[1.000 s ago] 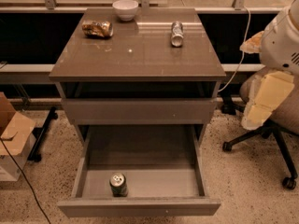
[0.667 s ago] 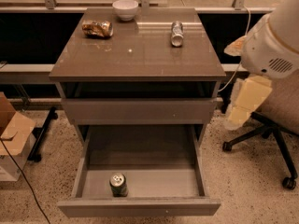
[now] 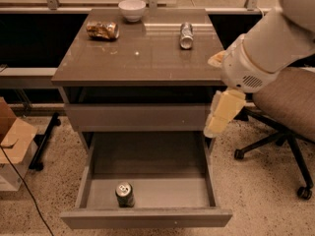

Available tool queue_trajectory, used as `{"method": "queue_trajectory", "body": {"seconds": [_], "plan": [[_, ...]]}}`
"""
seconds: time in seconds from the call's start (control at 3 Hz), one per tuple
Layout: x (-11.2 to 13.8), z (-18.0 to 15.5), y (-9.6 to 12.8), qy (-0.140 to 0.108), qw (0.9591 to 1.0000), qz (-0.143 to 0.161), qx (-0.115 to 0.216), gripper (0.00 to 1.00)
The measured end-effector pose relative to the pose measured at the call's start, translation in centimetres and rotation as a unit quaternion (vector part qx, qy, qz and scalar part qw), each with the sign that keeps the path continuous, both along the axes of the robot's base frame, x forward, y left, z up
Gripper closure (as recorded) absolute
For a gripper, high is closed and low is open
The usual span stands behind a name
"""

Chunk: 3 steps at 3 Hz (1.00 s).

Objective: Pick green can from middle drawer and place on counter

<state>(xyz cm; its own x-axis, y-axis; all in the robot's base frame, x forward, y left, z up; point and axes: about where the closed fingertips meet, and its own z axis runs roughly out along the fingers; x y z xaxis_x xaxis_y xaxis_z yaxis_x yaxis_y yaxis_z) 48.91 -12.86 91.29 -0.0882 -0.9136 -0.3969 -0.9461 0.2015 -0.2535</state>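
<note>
The green can (image 3: pixel 124 194) stands upright near the front of the open middle drawer (image 3: pixel 147 218), left of centre. It is dark green with a silver top. The counter (image 3: pixel 142 58) is the glossy grey-brown cabinet top above it. My gripper (image 3: pixel 216 122) is cream-coloured and hangs on the white arm (image 3: pixel 256 58), pointing down beside the cabinet's right edge. It is above the drawer's back right corner, well above and to the right of the can. It holds nothing that I can see.
On the counter are a plain silver can (image 3: pixel 186 35) lying at the back right, a crushed orange-gold can (image 3: pixel 102 30) at the back left, and a white bowl (image 3: pixel 132 9). An office chair (image 3: pixel 285 107) stands to the right. A cardboard box (image 3: pixel 12 141) is on the floor at the left.
The arm has swung left and forward, bringing the gripper from beside the chair to the cabinet's right edge. The cans and the drawer have not moved.
</note>
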Motion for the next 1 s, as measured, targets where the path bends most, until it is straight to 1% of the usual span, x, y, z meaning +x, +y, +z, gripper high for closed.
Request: {"method": "queue_trajectory", "body": {"seconds": [0.33, 0.67, 1.0], "plan": [[2.31, -2.09, 2.09, -0.018, 0.9994, 0.003, 0.029, 0.00], [2.25, -2.18, 2.23, -0.016, 0.9994, 0.007, 0.031, 0.00], [1.51, -2.88, 2.32, -0.005, 0.9989, 0.026, 0.039, 0.00]]}}
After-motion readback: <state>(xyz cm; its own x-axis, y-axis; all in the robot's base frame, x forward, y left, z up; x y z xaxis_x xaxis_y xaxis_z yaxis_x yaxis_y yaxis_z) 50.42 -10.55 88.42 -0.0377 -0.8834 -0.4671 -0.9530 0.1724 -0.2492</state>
